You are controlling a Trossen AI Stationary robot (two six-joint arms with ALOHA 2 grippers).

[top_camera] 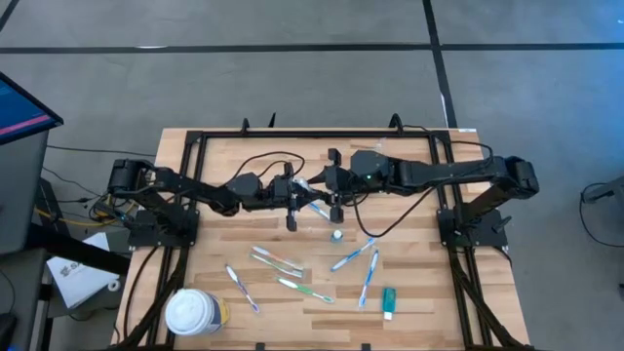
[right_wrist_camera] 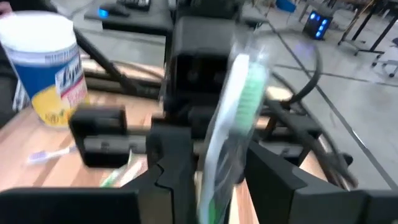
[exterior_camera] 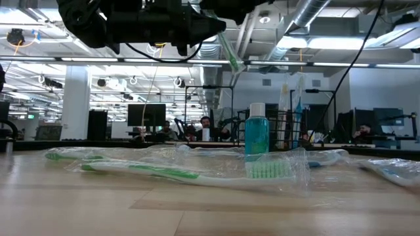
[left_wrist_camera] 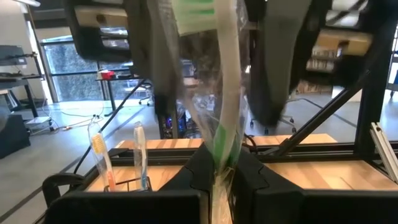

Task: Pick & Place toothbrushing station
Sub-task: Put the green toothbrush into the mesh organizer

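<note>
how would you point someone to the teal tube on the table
Start at the big white-lidded tub at the table's near left corner, then look along the near edge towards the right side. Past the scattered toothbrushes, the small teal tube lies alone near the right end. It is short and blocky, while its neighbours are long and thin.

You'll see a white-lidded round tub [top_camera: 196, 312] at the table's [top_camera: 419, 312] near left corner, monitor [top_camera: 19, 107] far left.
</note>
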